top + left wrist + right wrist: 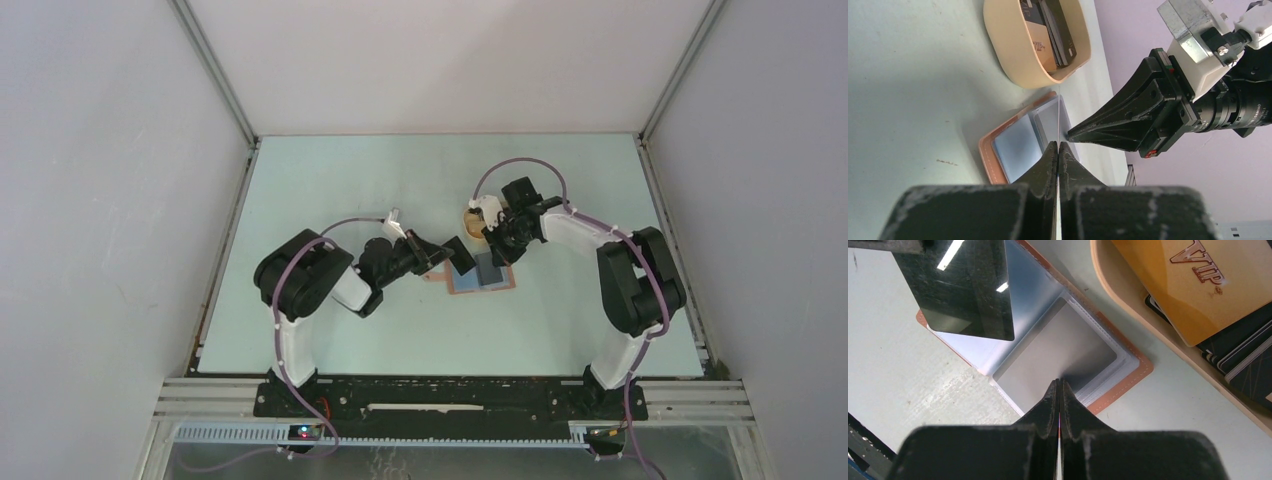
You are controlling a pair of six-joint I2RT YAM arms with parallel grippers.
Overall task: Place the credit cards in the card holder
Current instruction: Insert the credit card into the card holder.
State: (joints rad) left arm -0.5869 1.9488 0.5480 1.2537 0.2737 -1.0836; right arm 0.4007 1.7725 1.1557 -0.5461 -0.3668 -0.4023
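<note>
Left claw (1058,145) clamped on dark card (968,290), card's long axis running across the claw; open card holder (985,155) just ahead, below. Right claw (1058,382) closed at pocket edge.

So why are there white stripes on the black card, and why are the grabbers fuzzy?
Right wrist view: the stripes are probably lamps mirrored in the glossy black card, and the right gripper looks soft near the lens. Left wrist view: the left gripper blurs likewise. Top view: even light, no glare.
</note>
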